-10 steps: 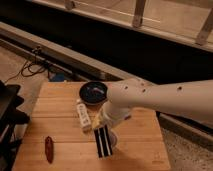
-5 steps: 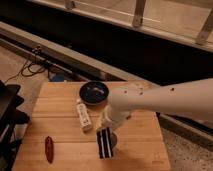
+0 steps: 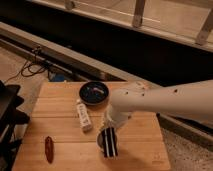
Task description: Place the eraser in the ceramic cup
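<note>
My gripper (image 3: pixel 109 142) hangs from the white arm (image 3: pixel 165 102) and points down over the front middle of the wooden table (image 3: pixel 60 107). A small whitish rounded rim, which seems to be the ceramic cup (image 3: pixel 99 140), shows just left of the gripper and is mostly hidden by it. A white oblong block with a label, which looks like the eraser (image 3: pixel 84 116), lies flat on the table to the left of the gripper, apart from it. I cannot tell whether the gripper holds anything.
A wider dark round bowl with a blue inside (image 3: pixel 93 93) stands at the back middle of the table. A red oblong object (image 3: pixel 49 148) lies near the front left corner. Black equipment (image 3: pixel 7 117) is off the left edge. A dark rail and cables run behind.
The gripper stays over the same spot at the front middle of the table, shifted only slightly. The white block, the bowl and the red object have not moved.
</note>
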